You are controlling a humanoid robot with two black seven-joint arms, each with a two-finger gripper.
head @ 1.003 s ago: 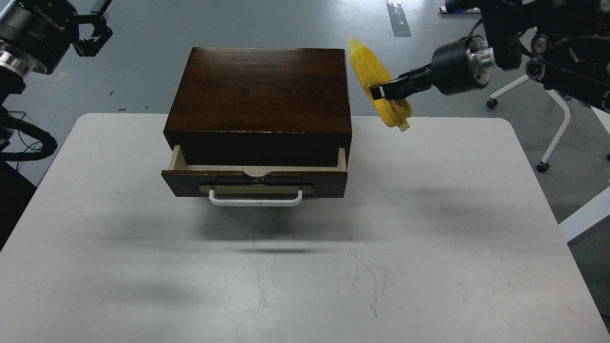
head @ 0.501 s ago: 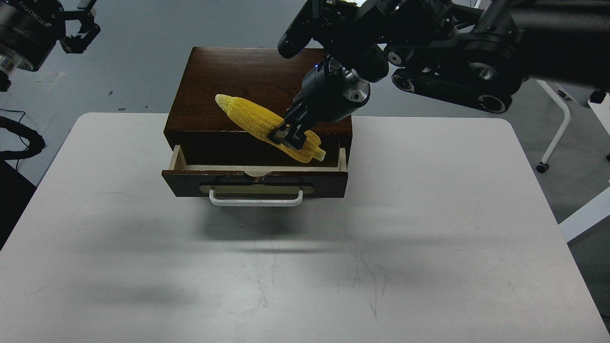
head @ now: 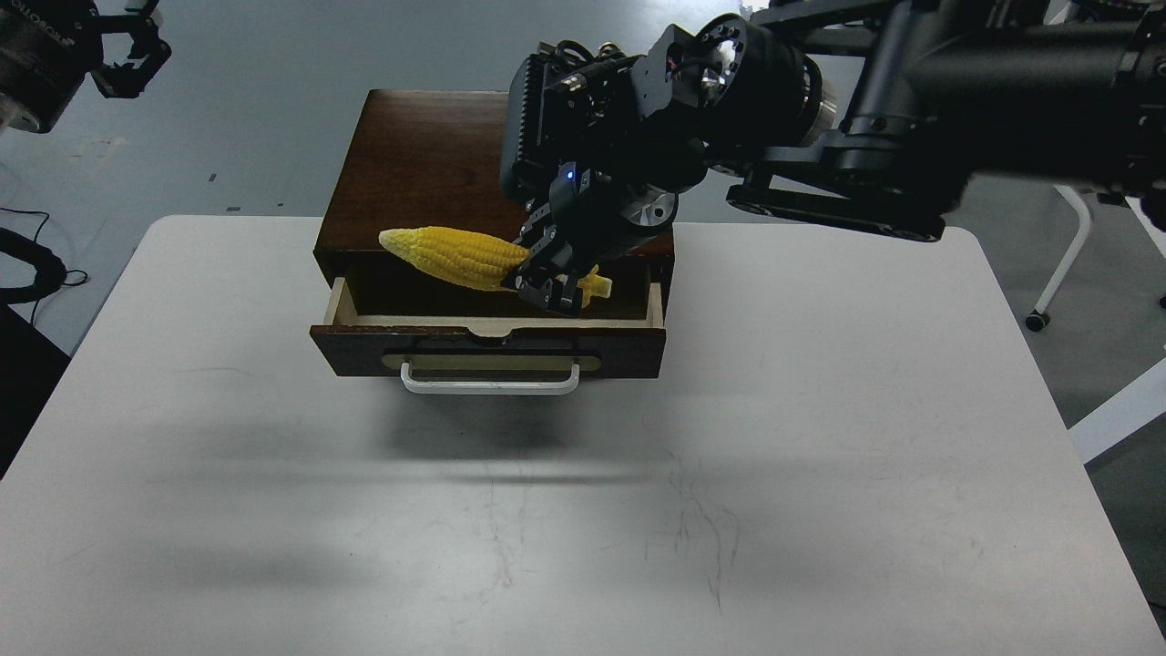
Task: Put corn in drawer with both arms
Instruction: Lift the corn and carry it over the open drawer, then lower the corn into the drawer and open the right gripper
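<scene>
The yellow corn (head: 455,255) lies almost level above the open drawer (head: 487,342) of the dark brown wooden box (head: 428,173), its tapered tip to the left. My right gripper (head: 545,281) comes in from the upper right and is shut on the corn near its stub end, right over the drawer's opening. The drawer is pulled out a short way, with its white bar handle (head: 490,380) facing me. My left gripper (head: 127,50) is raised at the top left corner, far from the box, open and empty.
The box stands at the back middle of a white table (head: 583,510). My right arm's thick links (head: 820,109) hang over the box's top and right side. A white stand with castors (head: 1061,264) is on the floor at the right.
My right gripper has carried the corn from right of the box to over the open drawer and lowered it, turning it nearly level. My left gripper has barely moved at the upper left.
</scene>
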